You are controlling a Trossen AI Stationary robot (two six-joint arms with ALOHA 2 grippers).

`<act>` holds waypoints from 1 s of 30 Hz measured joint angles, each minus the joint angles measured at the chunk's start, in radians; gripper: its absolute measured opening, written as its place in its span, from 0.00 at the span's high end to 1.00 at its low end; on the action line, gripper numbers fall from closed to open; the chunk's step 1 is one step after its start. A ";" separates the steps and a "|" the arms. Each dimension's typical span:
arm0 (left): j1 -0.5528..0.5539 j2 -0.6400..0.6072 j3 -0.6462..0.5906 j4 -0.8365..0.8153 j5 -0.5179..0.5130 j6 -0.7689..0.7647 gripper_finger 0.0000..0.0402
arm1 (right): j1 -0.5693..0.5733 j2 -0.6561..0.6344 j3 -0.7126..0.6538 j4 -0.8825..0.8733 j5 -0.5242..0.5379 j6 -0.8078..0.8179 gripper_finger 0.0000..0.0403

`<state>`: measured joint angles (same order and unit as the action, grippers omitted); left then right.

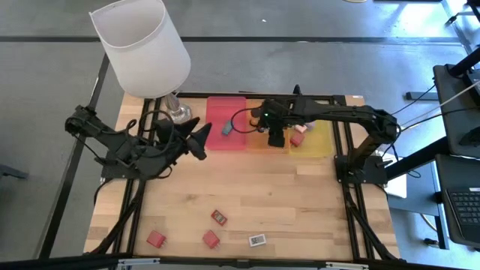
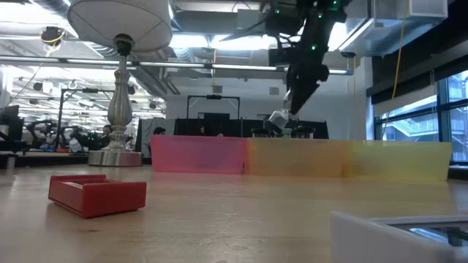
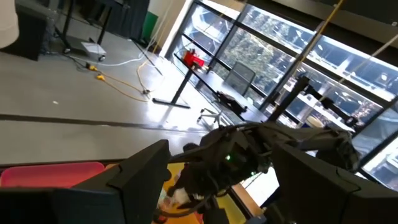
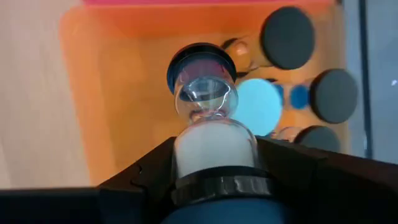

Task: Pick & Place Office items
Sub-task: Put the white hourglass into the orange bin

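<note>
While a small sand timer [image 4: 208, 118] is held between the two dark fingers of the right gripper [image 4: 214, 165], the placing step is in hand. This timer has clear glass bulbs, white sand and a dark round cap at each end, and the fingers are clamped on it near one cap. It is held just above the orange tray [image 4: 118, 81], which sits between the red tray [image 1: 226, 124] and the yellow tray [image 1: 319, 139] at the far side of the table [image 1: 300, 202]. More round dark pieces [image 4: 287, 37] and one with a light blue top [image 4: 258, 106] are already lying inside the orange tray. For the next move, the timer should probably be lowered a little more and the fingers spread so that it is let go into the bare part of the tray, away from the other pieces. Care may be needed so it does not roll or knock its neighbours. The left gripper [image 1: 201, 141] is parked near the lamp [image 1: 142, 49], with its fingers wide apart and nothing between them. More work is left: three flat red blocks [image 1: 219, 217] and a white block [image 1: 257, 240] are lying near the front edge of the table, well apart from the trays, and it cannot be told which will be picked next.
</note>
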<state>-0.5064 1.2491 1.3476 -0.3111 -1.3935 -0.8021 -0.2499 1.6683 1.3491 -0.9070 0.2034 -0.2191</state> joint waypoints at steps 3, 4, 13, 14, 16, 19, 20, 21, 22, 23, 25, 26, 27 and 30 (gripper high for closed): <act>0.022 0.004 0.000 0.000 0.000 -0.024 0.30 | -0.009 0.031 0.000 -0.006 -0.020 0.002 0.52; 0.027 0.007 0.000 -0.001 0.001 -0.032 0.30 | -0.010 0.044 0.000 -0.015 -0.025 0.002 0.52; 0.045 0.037 0.000 -0.003 0.078 -0.049 0.30 | -0.011 0.140 0.000 -0.052 -0.036 -0.057 0.52; 0.045 0.039 0.000 -0.003 0.081 -0.050 0.30 | -0.011 0.148 0.000 -0.060 -0.036 -0.061 0.52; 0.045 0.045 0.000 -0.003 0.087 -0.050 0.30 | -0.011 0.165 0.000 -0.100 -0.036 -0.080 0.52; 0.044 0.046 0.000 -0.003 0.091 -0.050 0.30 | -0.011 0.181 0.000 -0.154 -0.036 -0.106 0.51; 0.044 0.046 0.000 -0.003 0.093 -0.050 0.30 | -0.011 0.182 0.000 -0.171 -0.036 -0.111 0.50; 0.044 0.046 0.000 -0.003 0.095 -0.050 0.30 | -0.011 0.183 0.000 -0.175 -0.036 -0.115 0.50; 0.044 0.046 0.000 -0.003 0.096 -0.050 0.30 | -0.011 0.183 0.000 -0.172 -0.036 -0.118 0.50; 0.044 0.046 0.000 -0.003 0.097 -0.050 0.30 | -0.011 0.183 0.000 -0.170 -0.036 -0.119 0.51; 0.044 0.046 0.000 -0.003 0.097 -0.050 0.30 | -0.011 0.183 0.000 -0.166 -0.036 -0.120 0.52; 0.044 0.046 0.000 -0.003 0.097 -0.050 0.30 | -0.011 0.183 0.000 -0.167 -0.036 -0.121 0.52; 0.044 0.046 0.000 -0.003 0.097 -0.050 0.30 | -0.011 0.183 0.000 -0.167 -0.036 -0.120 0.52; 0.044 0.046 0.000 -0.003 0.097 -0.050 0.30 | -0.011 0.183 0.000 -0.166 -0.036 -0.093 0.45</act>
<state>-0.4625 1.2949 1.3476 -0.3141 -1.2964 -0.8516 -0.2611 1.8511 1.3495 -1.0729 0.1677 -0.3120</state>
